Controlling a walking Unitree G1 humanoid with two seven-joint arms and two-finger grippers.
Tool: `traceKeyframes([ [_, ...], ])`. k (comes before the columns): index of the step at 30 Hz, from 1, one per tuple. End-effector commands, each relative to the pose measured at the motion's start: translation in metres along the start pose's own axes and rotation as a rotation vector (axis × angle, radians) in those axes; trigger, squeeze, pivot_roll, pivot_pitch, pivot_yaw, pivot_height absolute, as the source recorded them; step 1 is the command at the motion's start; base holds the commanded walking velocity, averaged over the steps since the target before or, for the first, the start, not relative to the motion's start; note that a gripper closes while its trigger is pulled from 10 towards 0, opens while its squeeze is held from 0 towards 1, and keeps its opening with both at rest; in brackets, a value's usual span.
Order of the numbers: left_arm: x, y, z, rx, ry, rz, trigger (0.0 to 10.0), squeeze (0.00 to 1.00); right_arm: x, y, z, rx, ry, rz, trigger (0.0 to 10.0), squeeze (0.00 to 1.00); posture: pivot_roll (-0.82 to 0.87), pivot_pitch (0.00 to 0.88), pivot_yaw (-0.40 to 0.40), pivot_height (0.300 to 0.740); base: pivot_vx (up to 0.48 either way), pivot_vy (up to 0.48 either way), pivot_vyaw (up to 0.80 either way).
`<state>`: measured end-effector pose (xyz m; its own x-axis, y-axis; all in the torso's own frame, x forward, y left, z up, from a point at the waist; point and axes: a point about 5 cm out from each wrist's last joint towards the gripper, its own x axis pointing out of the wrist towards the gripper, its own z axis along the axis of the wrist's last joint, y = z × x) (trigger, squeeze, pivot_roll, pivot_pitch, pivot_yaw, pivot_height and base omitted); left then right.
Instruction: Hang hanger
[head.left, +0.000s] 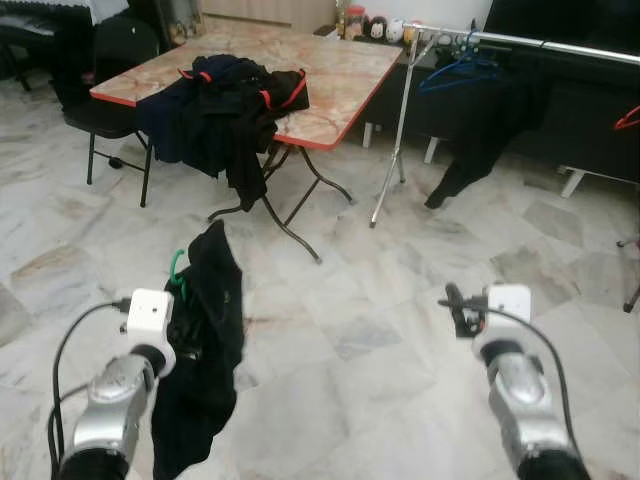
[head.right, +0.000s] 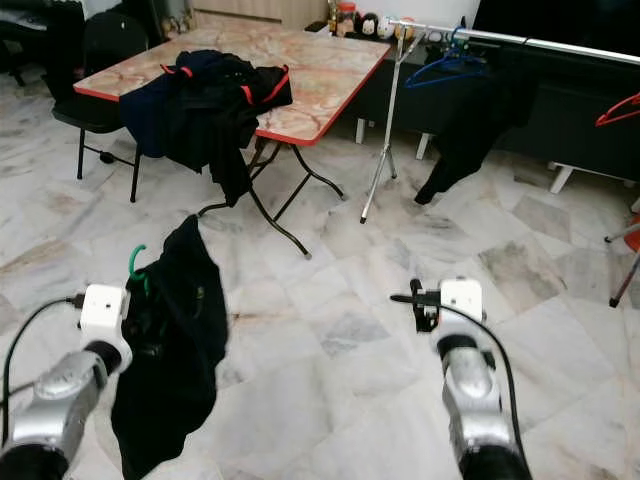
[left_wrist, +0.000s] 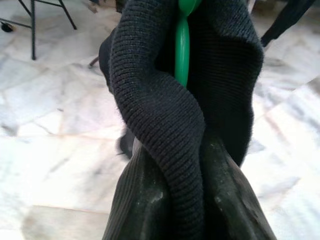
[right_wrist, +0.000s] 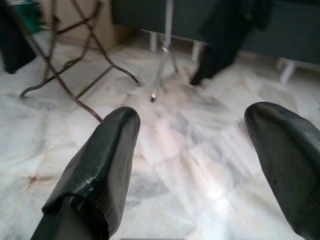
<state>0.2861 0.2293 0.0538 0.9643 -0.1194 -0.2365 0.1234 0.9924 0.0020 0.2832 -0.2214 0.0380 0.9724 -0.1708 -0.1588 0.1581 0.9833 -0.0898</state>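
My left gripper is shut on a black knit garment that drapes over a green hanger. The hanger's hook pokes out beside the cloth, which hangs down low on the left. My right gripper is open and holds nothing, raised over the floor on the right. Far ahead on the right stands a metal clothes rail, with a blue hanger and a dark garment hanging from it.
A folding table with a red edge stands ahead on the left, with a pile of dark clothes spilling over its near side. A black chair is at its left. The rail's slanted leg reaches the marble floor. A red hanger shows at the far right.
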Motion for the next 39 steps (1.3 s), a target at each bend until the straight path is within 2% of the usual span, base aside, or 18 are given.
traceKeyframes([
  [1, 0.002, -0.004, 0.017, -0.002, -0.093, -0.020, 10.0, 0.00, 0.000, -0.003, 0.004, 0.024, -0.015, -0.038, 10.0, 0.00, -0.16, 0.000, 0.015, 0.740, 0.000, 0.000, 0.00],
  [3, 0.004, -0.008, 0.016, 0.015, -0.089, -0.021, 10.0, 0.00, -0.001, 0.001, 0.004, 0.025, -0.023, -0.045, 10.0, 0.00, -0.16, 0.000, 0.010, 0.740, 0.000, 0.000, 0.00],
  [7, 0.009, -0.012, 0.017, -0.010, -0.090, -0.015, 10.0, 0.00, -0.001, 0.006, 0.006, 0.010, -0.027, -0.068, 10.0, 0.00, -0.16, 0.000, 0.001, 0.740, 0.000, 0.000, 0.00],
  [13, 0.010, -0.013, 0.016, -0.024, -0.094, -0.006, 10.0, 0.00, 0.001, 0.003, 0.008, 0.020, -0.011, -0.108, 10.0, 0.00, -0.17, 0.000, -0.010, 0.740, 0.000, 0.000, -0.41],
  [16, 0.011, -0.015, 0.017, -0.003, -0.096, -0.027, 10.0, 0.00, 0.003, 0.003, 0.011, 0.017, -0.031, -0.105, 10.0, 0.00, -0.18, 0.000, -0.003, 0.740, 0.265, 0.000, -0.77],
  [21, 0.014, -0.016, 0.020, -0.005, -0.104, -0.034, 10.0, 0.00, 0.003, 0.007, 0.012, 0.009, -0.038, -0.104, 10.0, 0.00, -0.19, 0.000, 0.003, 0.740, 0.286, 0.000, 0.00],
  [28, 0.022, -0.023, 0.026, 0.006, -0.109, -0.075, 10.0, 0.00, 0.004, 0.021, 0.014, 0.022, -0.049, -0.088, 10.0, 0.00, -0.19, 0.000, 0.013, 0.740, 0.301, 0.000, 0.00],
  [32, 0.021, -0.029, 0.023, 0.010, -0.103, -0.098, 10.0, 0.00, 0.004, 0.023, 0.015, 0.026, -0.051, -0.085, 10.0, 0.00, -0.19, 0.000, 0.014, 0.740, 0.309, 0.000, 0.00],
  [39, 0.022, -0.031, 0.024, 0.010, -0.107, -0.107, 10.0, 0.00, 0.005, 0.024, 0.017, 0.029, -0.051, -0.082, 10.0, 0.00, -0.19, 0.000, 0.012, 0.740, 0.311, 0.000, -0.40],
])
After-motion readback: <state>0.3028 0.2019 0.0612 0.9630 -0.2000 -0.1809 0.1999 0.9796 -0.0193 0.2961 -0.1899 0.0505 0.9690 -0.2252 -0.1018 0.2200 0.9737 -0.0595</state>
